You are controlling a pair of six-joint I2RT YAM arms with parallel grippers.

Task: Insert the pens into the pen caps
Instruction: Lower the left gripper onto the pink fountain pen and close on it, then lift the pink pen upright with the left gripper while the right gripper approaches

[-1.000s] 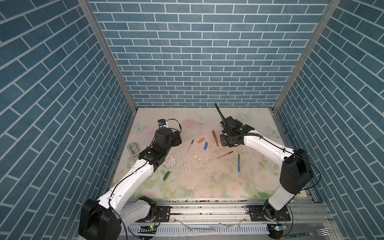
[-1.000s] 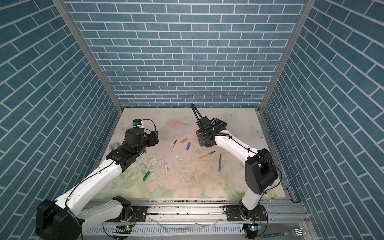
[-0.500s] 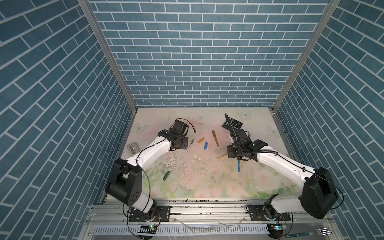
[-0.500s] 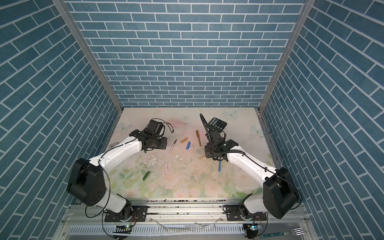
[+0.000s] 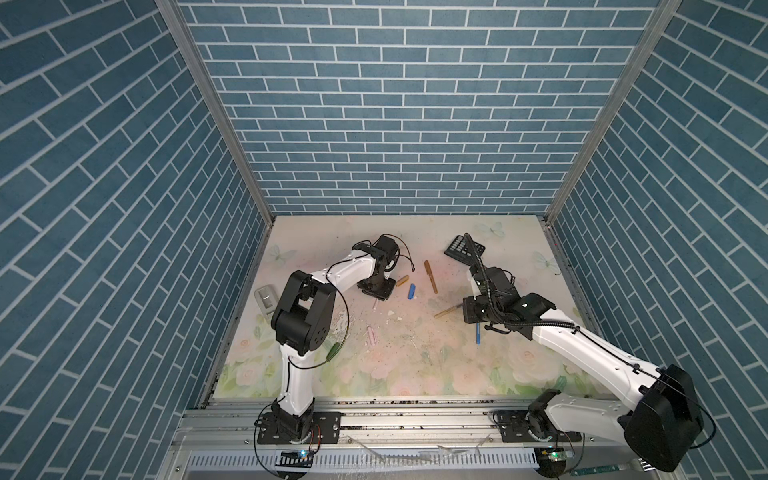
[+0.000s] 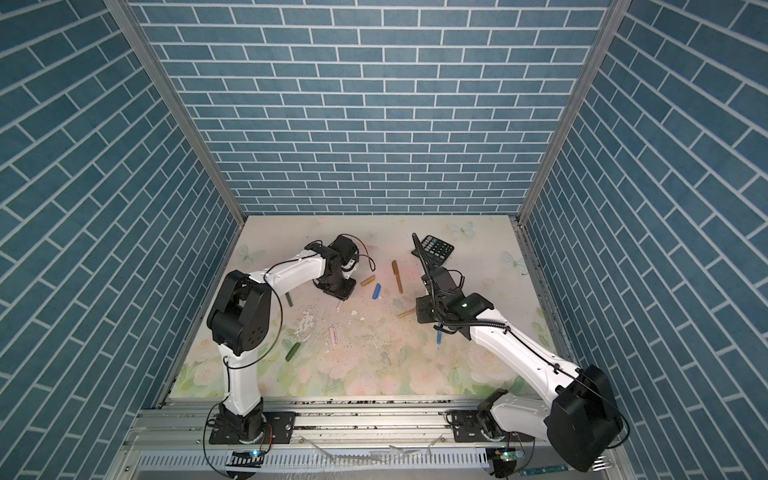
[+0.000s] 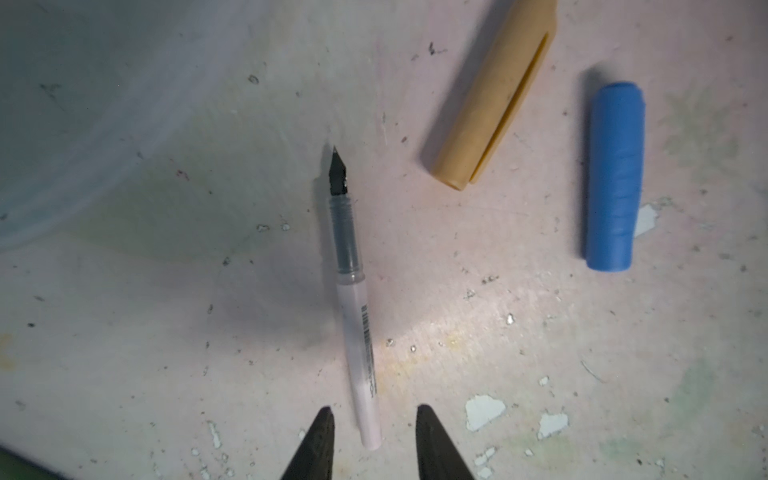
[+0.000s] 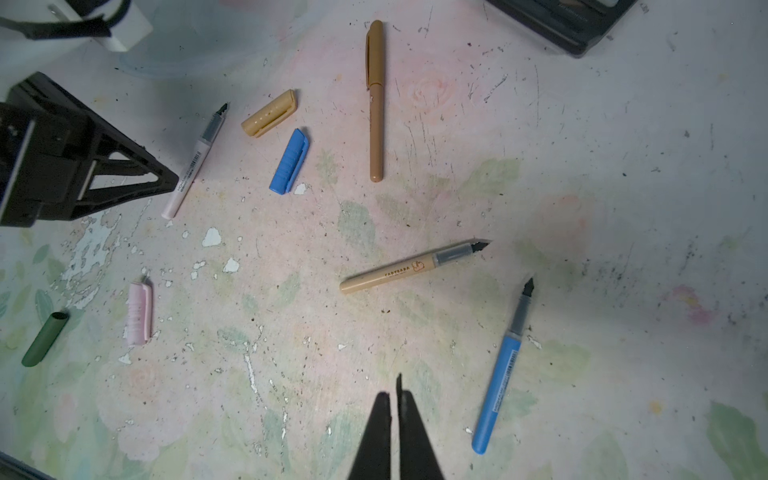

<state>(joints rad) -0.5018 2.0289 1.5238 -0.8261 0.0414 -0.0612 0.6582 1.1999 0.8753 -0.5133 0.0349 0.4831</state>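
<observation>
- Straddling the rear end of the white-pink pen with my left gripper: jaws spread, a gap showing on each side. The pen lies flat, left of centre.
- Tan cap and blue cap lie just right of its tip.
- My right gripper has its fingers pressed together and holds nothing, right of centre.
- Tan pen and blue pen lie near it, uncapped and apart.
- Brown pen has its cap on and lies farther back.
- Pink cap and green cap lie near-left.
</observation>
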